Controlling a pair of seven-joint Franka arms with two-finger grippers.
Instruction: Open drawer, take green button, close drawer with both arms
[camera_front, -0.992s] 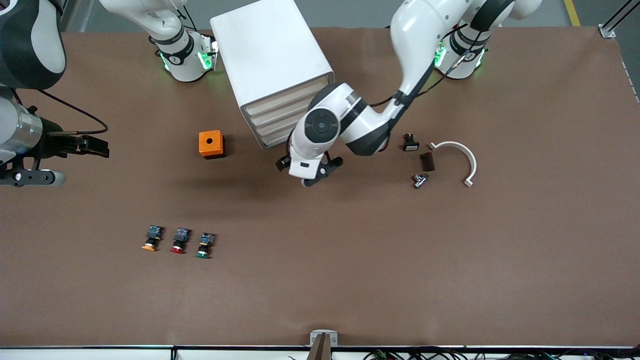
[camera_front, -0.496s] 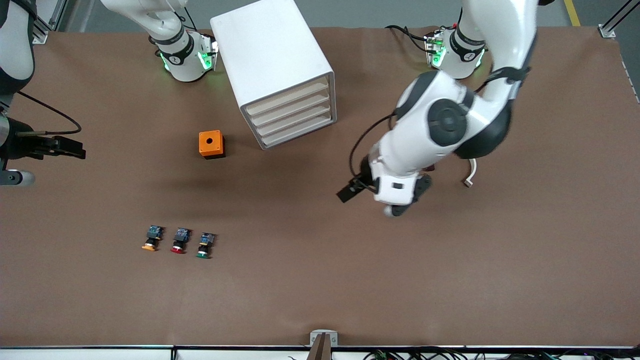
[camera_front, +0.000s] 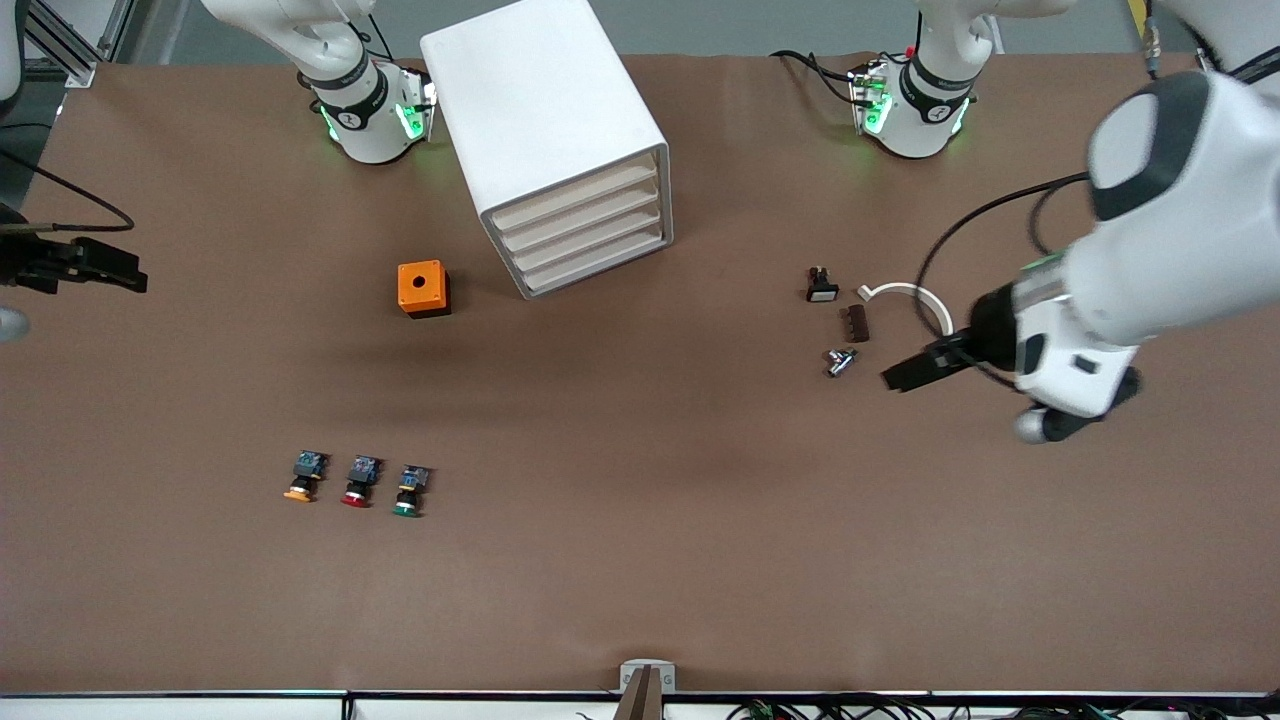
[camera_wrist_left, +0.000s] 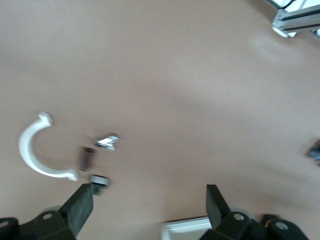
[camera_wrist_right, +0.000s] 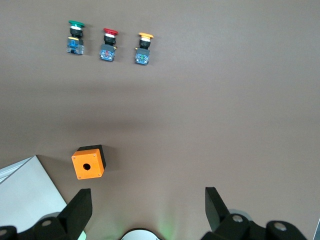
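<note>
Both claws are hanging released and gripping nothing, each raised over the table well away from the work. Starting at the right arm's end, the right gripper (camera_front: 110, 272) is hovering over the table edge, its fingers spread wide in its wrist view, probably parked to keep the middle of the table unobstructed. Nearer the front camera, 3 push buttons are lying in a row on their sides: the orange-capped button (camera_front: 303, 478), the red-capped button (camera_front: 358, 481) and the green-capped button (camera_front: 409, 490), which is the task's button, lying out on the table, not in any drawer. The orange box (camera_front: 423, 289) with its round hole is sitting between that row and the cabinet (camera_front: 545, 140). All 4 drawers (camera_front: 580, 232) are sitting flush and shut, so by my reading either the job is finished or opening has not begun. Toward the left arm's end, a small black switch part (camera_front: 821, 285), a dark ridged block (camera_front: 855, 323), a metal fitting (camera_front: 840, 361) and a white curved clip (camera_front: 915, 300) are lying close together. The left gripper (camera_front: 915, 368) is hovering just beside that cluster, jaws wide apart.
</note>
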